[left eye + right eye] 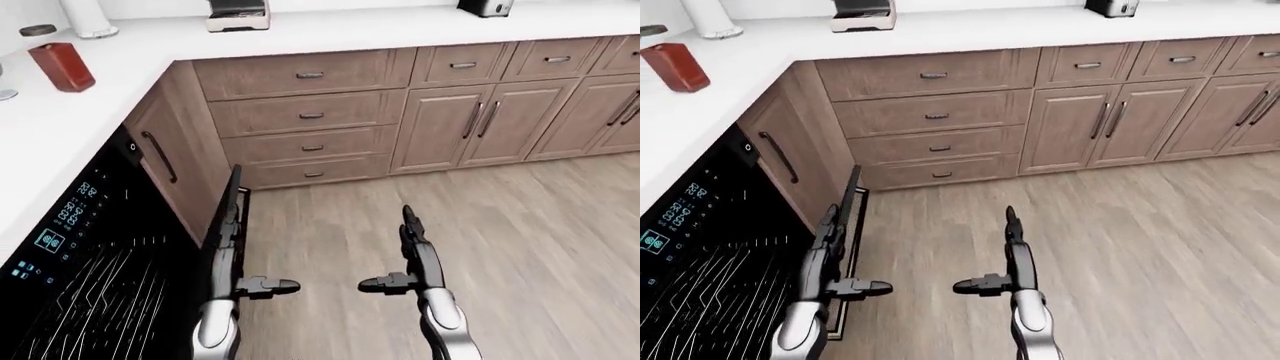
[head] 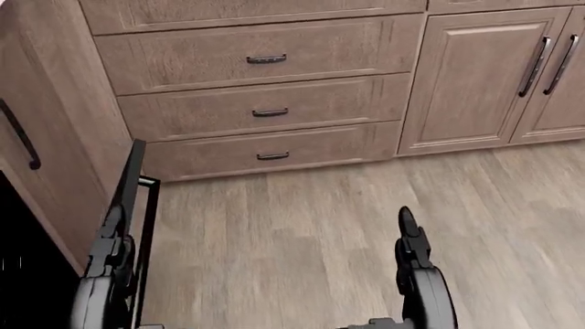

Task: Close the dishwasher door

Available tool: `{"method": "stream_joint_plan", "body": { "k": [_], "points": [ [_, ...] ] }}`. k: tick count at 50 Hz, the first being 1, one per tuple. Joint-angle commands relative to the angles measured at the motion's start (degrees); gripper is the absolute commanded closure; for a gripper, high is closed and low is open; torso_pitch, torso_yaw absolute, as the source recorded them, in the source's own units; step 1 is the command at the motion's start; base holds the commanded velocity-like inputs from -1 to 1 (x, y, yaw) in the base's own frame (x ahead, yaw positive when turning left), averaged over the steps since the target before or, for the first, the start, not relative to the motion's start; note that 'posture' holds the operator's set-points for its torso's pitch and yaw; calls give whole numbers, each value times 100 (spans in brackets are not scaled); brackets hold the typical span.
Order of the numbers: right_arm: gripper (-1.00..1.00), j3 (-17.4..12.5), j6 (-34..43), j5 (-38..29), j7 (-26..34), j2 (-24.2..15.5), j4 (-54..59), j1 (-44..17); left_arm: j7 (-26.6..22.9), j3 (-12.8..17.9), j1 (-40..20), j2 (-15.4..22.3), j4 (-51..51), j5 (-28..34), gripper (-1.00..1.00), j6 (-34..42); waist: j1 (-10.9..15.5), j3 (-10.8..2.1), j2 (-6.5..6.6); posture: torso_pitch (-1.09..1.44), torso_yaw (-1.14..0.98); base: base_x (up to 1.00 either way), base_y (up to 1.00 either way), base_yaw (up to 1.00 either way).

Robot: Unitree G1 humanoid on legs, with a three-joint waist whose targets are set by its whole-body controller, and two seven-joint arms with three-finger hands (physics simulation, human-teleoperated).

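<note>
Dishwasher door (image 1: 228, 225) hangs open at about 8 o'clock in the left-eye view. Left hand (image 1: 238, 264) sits right by its edge, right hand (image 1: 410, 251) near 5 o'clock, both with fingers spread, gripping nothing.

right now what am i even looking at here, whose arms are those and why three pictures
These are simulator renders from three cameras on a humanoid robot's head, all looking down over its own arms. The left-eye and right-eye views are a pair and show nearly the same scene; the head view looks lower, at the floor.

The two grey arms are the robot's. Its left hand is next to the open dishwasher door, the thin dark panel seen edge-on; whether they touch is unclear. Its right hand is stretched out over the wood floor. Both hands are open and hold nothing.

The black area at the left with wire racks is the dishwasher inside. On the white counter stand a red jar and small appliances, above wooden drawers.
</note>
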Motion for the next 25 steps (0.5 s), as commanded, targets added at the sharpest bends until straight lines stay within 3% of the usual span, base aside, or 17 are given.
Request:
{"method": "stream_joint_plan", "body": {
  "k": [1,6,8,9,10,13,16,19,21,22,23,25],
  "points": [
    [-100,-95,-204,5,-53,-49,-284,-114,-38,-79,-121,-18,-274,-12,-100,-199,-31,-76,-27,0,0,0,29,0],
    [-100,-91,-202,-1,-55,-47,-293,-103,-34,-64,-122,-17,-287,-23,-100,-186,-58,-32,-305,0,0,0,29,0],
    [-100,-93,-193,1,-54,-48,-306,-100,-35,-69,-124,-17,-276,-19,-100,-193,-70,-51,-494,0,0,0,28,0],
    [-100,-93,-195,2,-53,-48,-304,-101,-33,-75,-126,-18,-258,-10,-100,-206,-85,-113,-659,0,0,0,27,0],
    [-100,-91,-198,-1,-55,-47,-303,-97,-33,-76,-126,-18,-254,-8,-100,-210,-150,-67,-433,0,0,0,27,0],
    [-100,-81,-204,-13,-56,-44,-277,-109,-38,-67,-131,-15,-258,-20,-100,-200,-127,-110,-489,0,0,0,24,0],
    [-100,-76,-211,-19,-58,-41,-245,-122,-38,-72,-136,-15,-248,-15,-100,-202,-94,-86,-290,0,0,0,17,0],
    [-100,-79,-204,-18,-56,-45,-246,-124,-36,-72,-140,-17,-251,-14,-100,-195,-102,-25,42,0,0,0,16,0],
    [-100,-84,-201,-13,-53,-48,-251,-119,-32,-76,-148,-19,-238,-9,-100,-196,-56,-165,515,0,0,0,16,0],
    [-100,-88,-202,-10,-50,-50,-254,-115,-30,-80,-150,-20,-230,-5,-100,-199,-15,-71,154,0,0,0,16,0],
    [-100,-91,-196,-7,-48,-51,-262,-114,-30,-83,-149,-21,-232,-4,-100,-198,-28,-75,254,0,0,0,15,0],
    [-100,-92,-186,-5,-46,-51,-269,-115,-29,-84,-152,-21,-230,-4,-100,-194,3,-103,169,0,0,0,16,0]
  ]
}}
